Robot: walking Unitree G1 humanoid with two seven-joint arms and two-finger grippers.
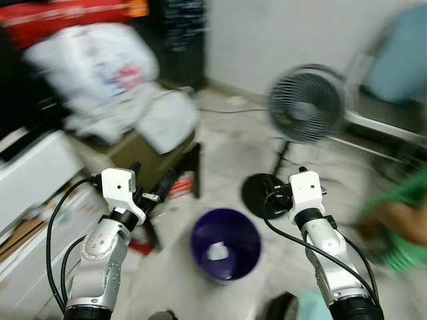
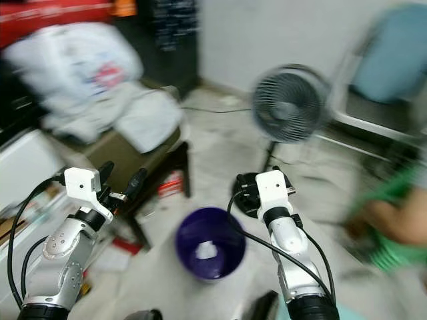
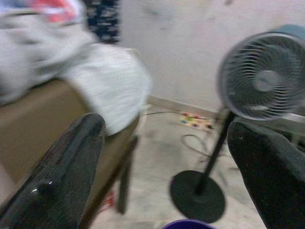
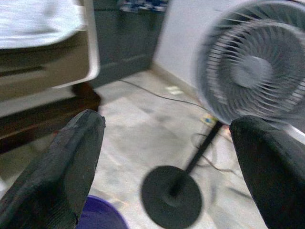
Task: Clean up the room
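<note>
A purple bucket (image 1: pixel 225 244) stands on the floor between my two arms, with a crumpled white scrap (image 1: pixel 217 251) lying inside. Both head views are blurred. My left gripper (image 1: pixel 152 177) is raised in front of the low brown table (image 1: pixel 133 152), open, with nothing between its fingers (image 3: pixel 71 157). The right gripper (image 4: pixel 167 121) is also open and holds nothing; it hovers above the floor near the fan's round base (image 4: pixel 170 194). The bucket's rim (image 4: pixel 97 214) shows just below it in the right wrist view.
A standing fan (image 1: pixel 305 105) rises behind the bucket, with its cord on the floor. White bags and cloths (image 1: pixel 100 73) are piled on the brown table. White boxes (image 1: pixel 33 175) lie at the left. A person in green (image 1: pixel 400 223) crouches at the right.
</note>
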